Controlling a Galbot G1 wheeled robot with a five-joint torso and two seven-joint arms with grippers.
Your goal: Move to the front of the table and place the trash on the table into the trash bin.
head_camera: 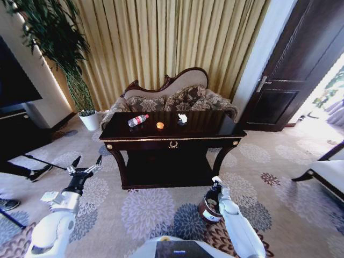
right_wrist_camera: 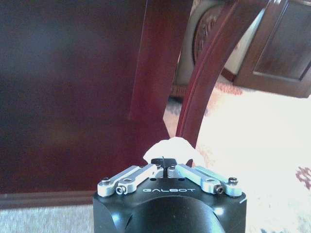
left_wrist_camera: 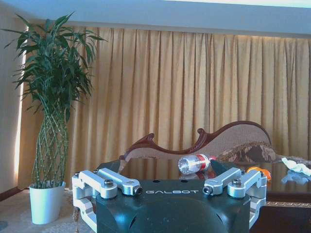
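Note:
The dark glossy table [head_camera: 173, 141] stands straight ahead. On its top lie a clear bottle with a red label [head_camera: 138, 120] [left_wrist_camera: 194, 163], a small orange piece [head_camera: 159, 125] [left_wrist_camera: 257, 171] and a whitish lump [head_camera: 183, 119] [left_wrist_camera: 296, 166]. My right gripper [head_camera: 216, 181] [right_wrist_camera: 165, 168] is low at the table's front right leg, shut on another whitish lump of trash [right_wrist_camera: 171, 147], just above the reddish-brown trash bin [head_camera: 208, 207] on the carpet. My left gripper [head_camera: 85, 164] [left_wrist_camera: 172, 190] hangs open and empty, left of the table and below its top.
A carved-back sofa [head_camera: 172, 99] stands behind the table. A tall plant in a white pot [head_camera: 89, 120] [left_wrist_camera: 46, 204] is at the back left. A person's shoe [head_camera: 38, 172] and dark furniture are at the left. A white seat [head_camera: 328, 173] is at the right, by a dark door [head_camera: 290, 80].

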